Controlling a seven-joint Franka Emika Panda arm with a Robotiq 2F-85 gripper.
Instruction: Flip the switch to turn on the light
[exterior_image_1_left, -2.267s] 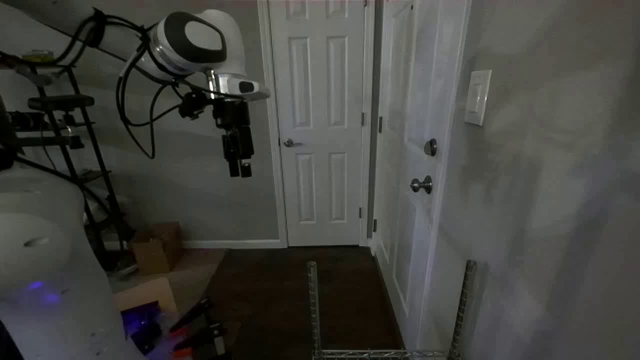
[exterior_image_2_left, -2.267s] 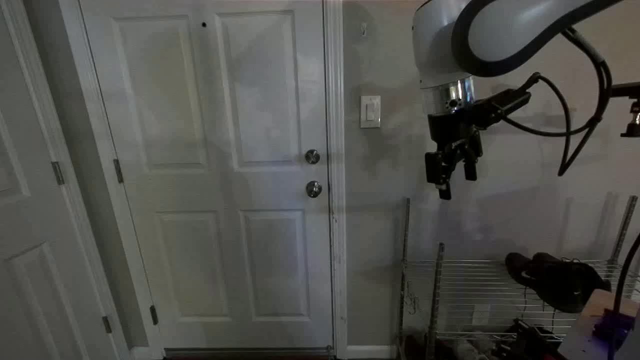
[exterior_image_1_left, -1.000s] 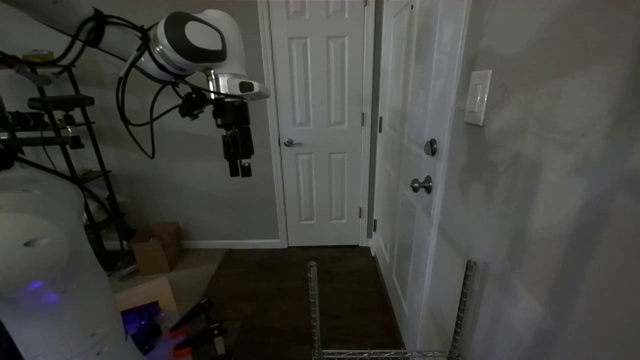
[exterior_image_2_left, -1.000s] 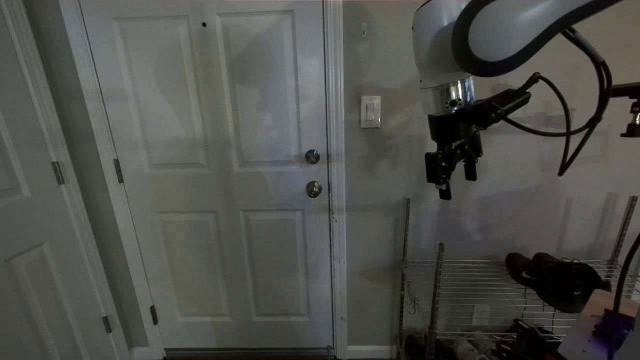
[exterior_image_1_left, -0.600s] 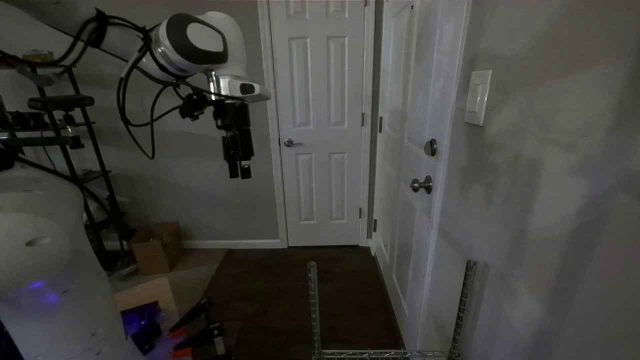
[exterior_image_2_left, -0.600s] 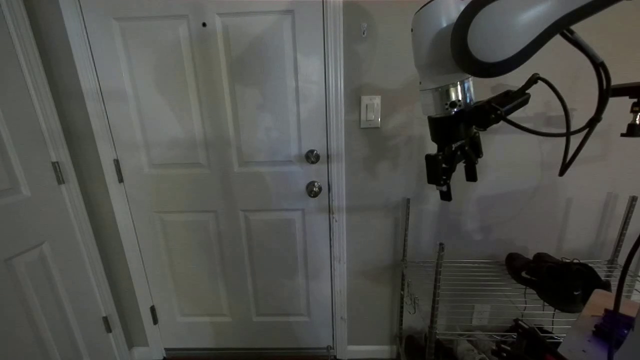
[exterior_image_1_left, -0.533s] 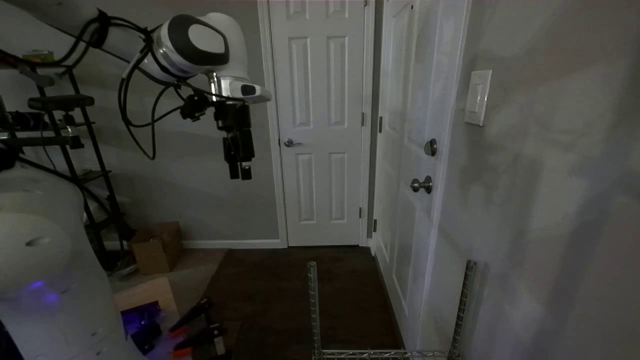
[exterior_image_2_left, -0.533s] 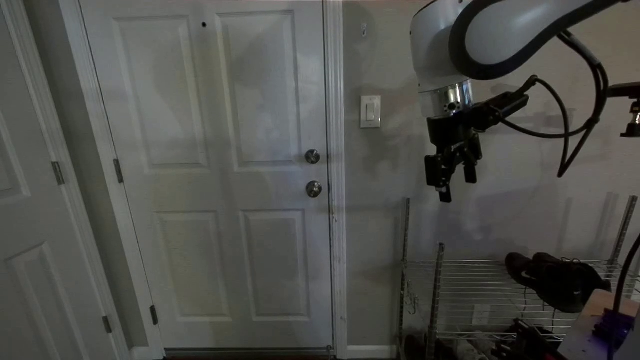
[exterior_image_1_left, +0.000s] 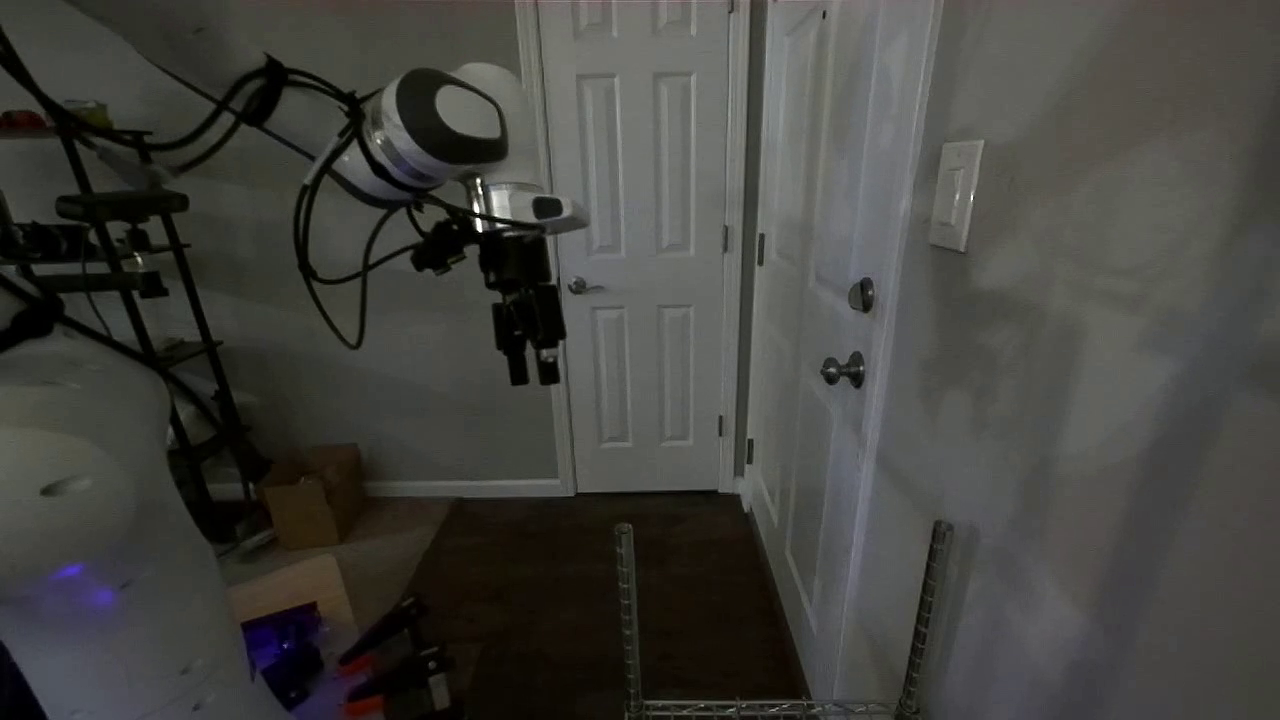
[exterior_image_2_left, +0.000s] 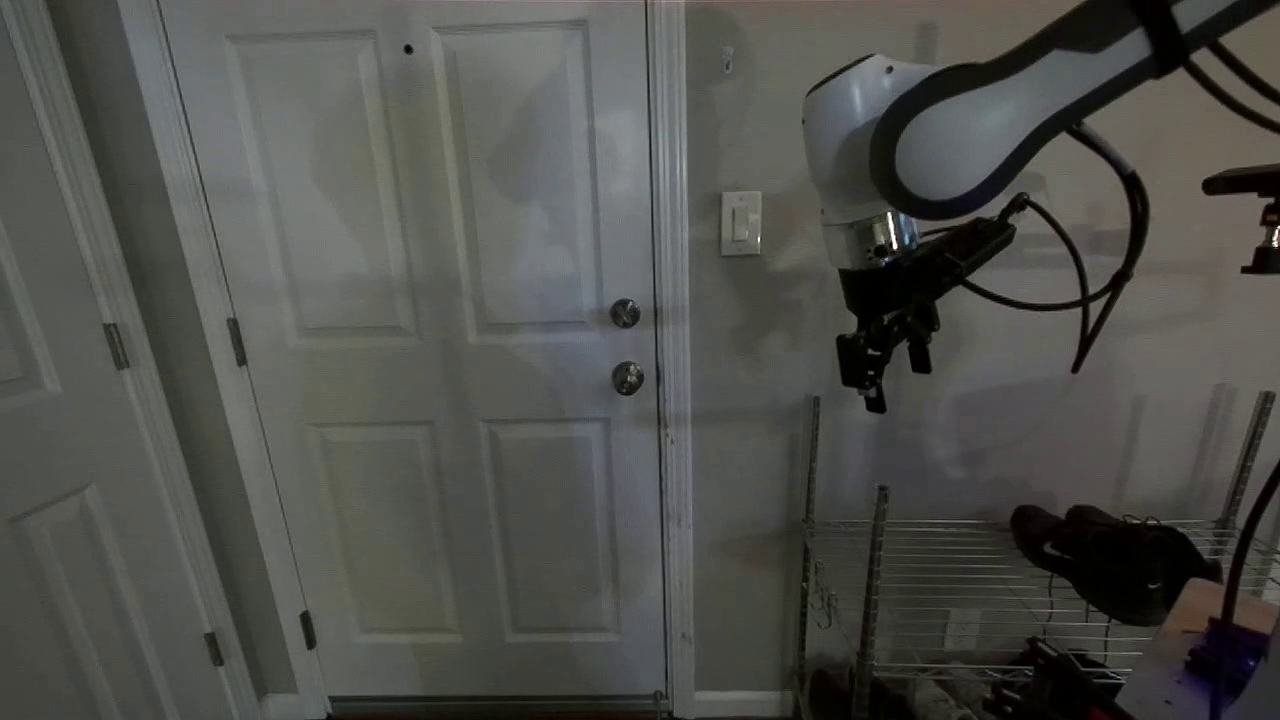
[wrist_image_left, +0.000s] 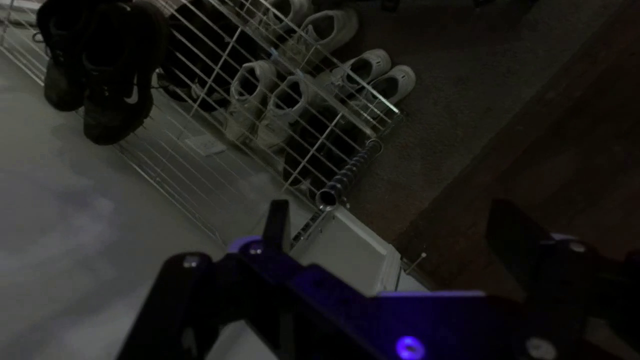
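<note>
The switch is a small white upright plate on the grey wall, right of the door frame, in both exterior views (exterior_image_1_left: 956, 196) (exterior_image_2_left: 741, 223). It is out of view in the wrist view. My black gripper (exterior_image_1_left: 533, 370) hangs in the air, pointing down. It also shows in an exterior view (exterior_image_2_left: 897, 380), to the right of the switch and lower, apart from it. In the wrist view the fingers of the gripper (wrist_image_left: 390, 217) stand wide apart with nothing between them.
A white door (exterior_image_2_left: 440, 380) with a deadbolt (exterior_image_2_left: 625, 313) and knob (exterior_image_2_left: 628, 378) stands beside the switch. A wire rack (exterior_image_2_left: 980, 590) with dark shoes (exterior_image_2_left: 1110, 565) is below the gripper along the wall. A metal post (exterior_image_1_left: 627, 610) rises in front.
The arm and gripper have moved right and down in one exterior view, and left and slightly down in another. The gripper still hangs downward. The switch looks the same.
</note>
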